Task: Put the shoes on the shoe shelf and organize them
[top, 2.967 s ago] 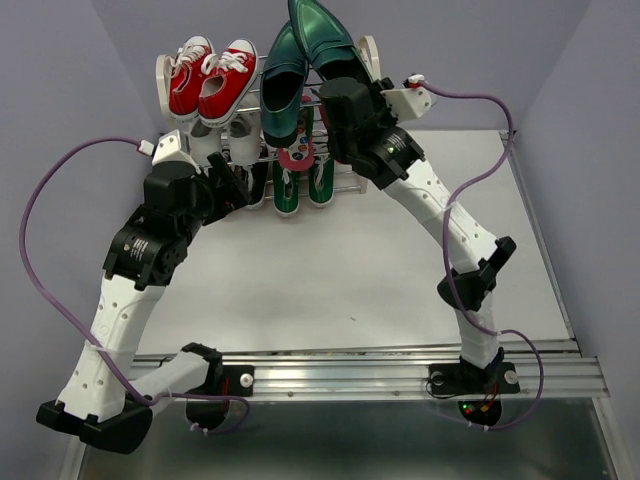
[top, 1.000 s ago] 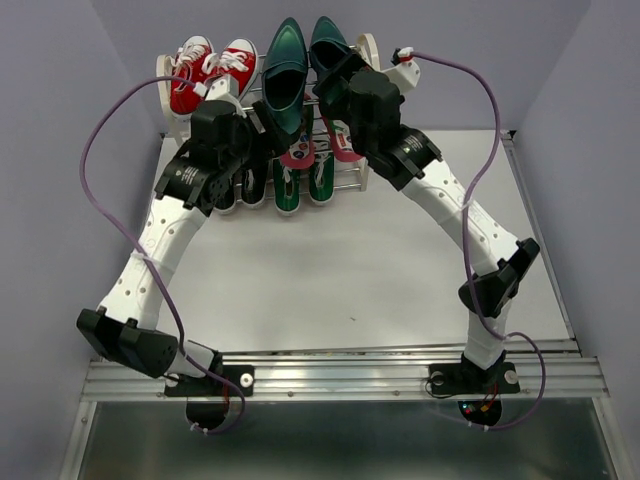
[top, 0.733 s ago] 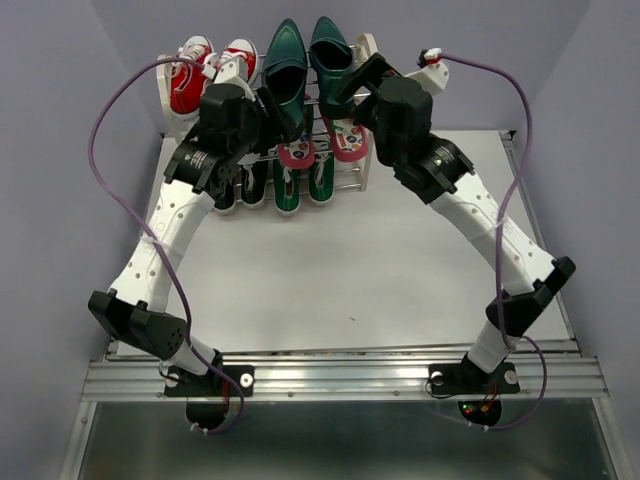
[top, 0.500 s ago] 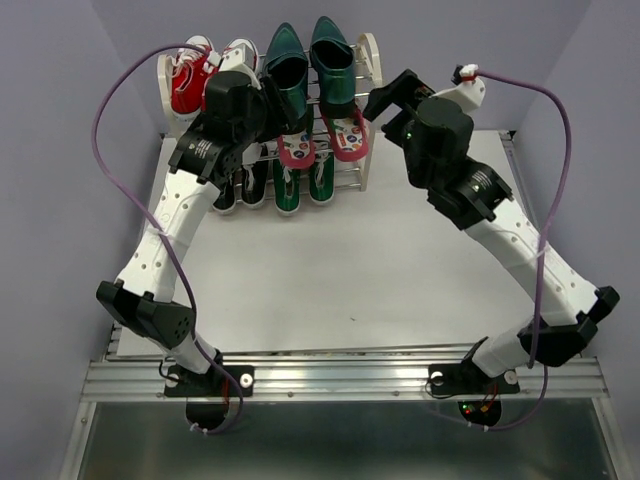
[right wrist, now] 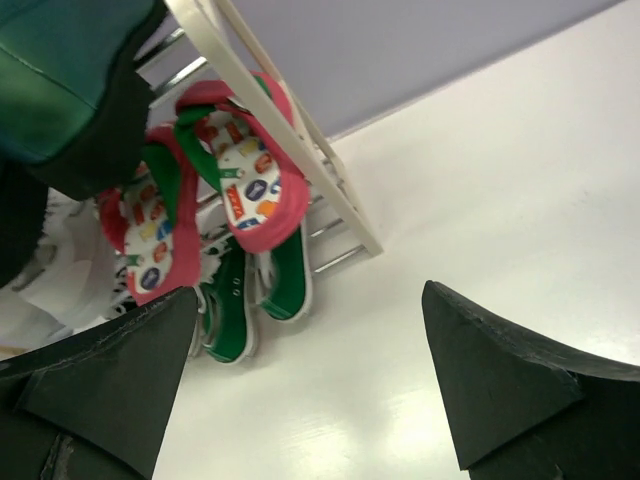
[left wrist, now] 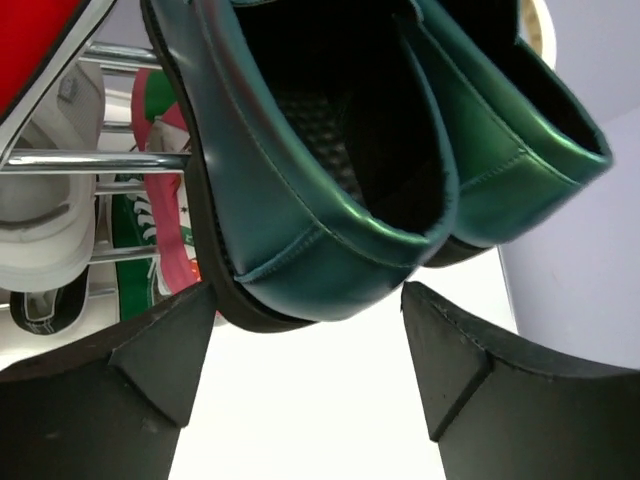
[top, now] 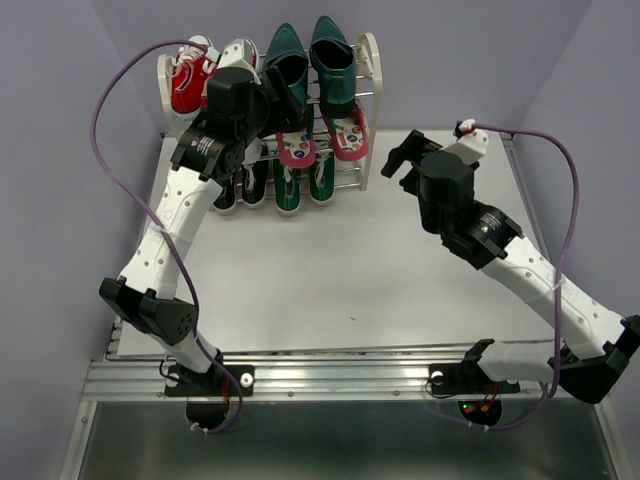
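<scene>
The shoe shelf (top: 372,75) stands at the back of the table. Two dark green loafers (top: 332,60) sit side by side on its top tier, the pink flip-flops (top: 345,135) on the middle tier and the green sneakers (top: 320,178) on the bottom one. My left gripper (left wrist: 305,370) is open just below the heel of the left loafer (left wrist: 330,170), with its fingers (left wrist: 160,350) apart from the shoe. My right gripper (top: 400,160) hangs open over the table to the right of the shelf. It holds nothing. In the right wrist view the flip-flops (right wrist: 250,190) and green sneakers (right wrist: 285,270) lie ahead of it.
Red sneakers (top: 190,80) take the left half of the top tier. White and black sneakers (top: 225,190) sit low on the left of the shelf. Purple walls close in behind and on both sides. The white table (top: 340,270) runs forward to the arms' rail.
My right arm has pulled back from the top tier, down and to the right, leaving the right loafer there. My left gripper narrowed at the left loafer's heel a little, but stayed open.
</scene>
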`<state>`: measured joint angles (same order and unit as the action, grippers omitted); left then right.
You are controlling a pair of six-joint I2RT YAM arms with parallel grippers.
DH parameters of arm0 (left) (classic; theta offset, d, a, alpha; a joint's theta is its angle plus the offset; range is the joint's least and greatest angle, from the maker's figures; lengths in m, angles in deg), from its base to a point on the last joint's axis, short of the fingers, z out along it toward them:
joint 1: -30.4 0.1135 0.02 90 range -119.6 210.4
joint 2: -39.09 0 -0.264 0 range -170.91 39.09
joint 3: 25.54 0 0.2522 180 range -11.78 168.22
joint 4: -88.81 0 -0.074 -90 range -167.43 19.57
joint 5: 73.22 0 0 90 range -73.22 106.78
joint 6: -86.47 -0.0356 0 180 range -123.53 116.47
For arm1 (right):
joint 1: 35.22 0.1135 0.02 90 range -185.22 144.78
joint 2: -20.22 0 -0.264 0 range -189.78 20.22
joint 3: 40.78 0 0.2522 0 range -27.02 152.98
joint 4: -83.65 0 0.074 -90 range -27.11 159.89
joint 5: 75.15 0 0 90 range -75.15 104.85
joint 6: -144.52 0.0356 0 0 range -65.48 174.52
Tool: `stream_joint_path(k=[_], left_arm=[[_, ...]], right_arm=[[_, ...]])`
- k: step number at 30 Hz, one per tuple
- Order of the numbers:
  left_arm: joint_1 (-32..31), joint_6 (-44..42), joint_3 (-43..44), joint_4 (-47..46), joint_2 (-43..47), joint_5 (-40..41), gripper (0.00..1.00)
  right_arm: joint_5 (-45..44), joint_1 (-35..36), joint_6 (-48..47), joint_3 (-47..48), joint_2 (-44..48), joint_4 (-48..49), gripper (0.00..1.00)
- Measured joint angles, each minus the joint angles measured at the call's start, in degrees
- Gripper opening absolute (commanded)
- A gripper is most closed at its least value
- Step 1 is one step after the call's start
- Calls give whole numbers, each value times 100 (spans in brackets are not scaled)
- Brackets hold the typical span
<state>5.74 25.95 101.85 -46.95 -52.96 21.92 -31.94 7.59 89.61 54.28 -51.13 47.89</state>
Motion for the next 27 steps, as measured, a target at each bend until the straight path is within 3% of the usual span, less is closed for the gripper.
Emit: stream_joint_path(k=[1, 10, 17, 21, 27], left_arm=[[2, 9, -87, -46, 31, 31, 99], [-48, 33, -1392, -166, 852, 74, 99], [-459, 205, -3165, -236, 2767, 190, 99], [-472, 437, -3980, -28, 3464, 310, 99], [-474, 809, -4581, 291, 3799, 527, 99]], right_arm=[[-44, 0, -24, -136, 107, -17, 100], [-385, -103, 247, -1016, 691, -748, 100], [492, -1467, 525, -1923, 415, -1241, 100], [793, -1510, 511, -2269, 282, -1429, 100], [957, -1537, 509, -2457, 372, -1353, 100]])
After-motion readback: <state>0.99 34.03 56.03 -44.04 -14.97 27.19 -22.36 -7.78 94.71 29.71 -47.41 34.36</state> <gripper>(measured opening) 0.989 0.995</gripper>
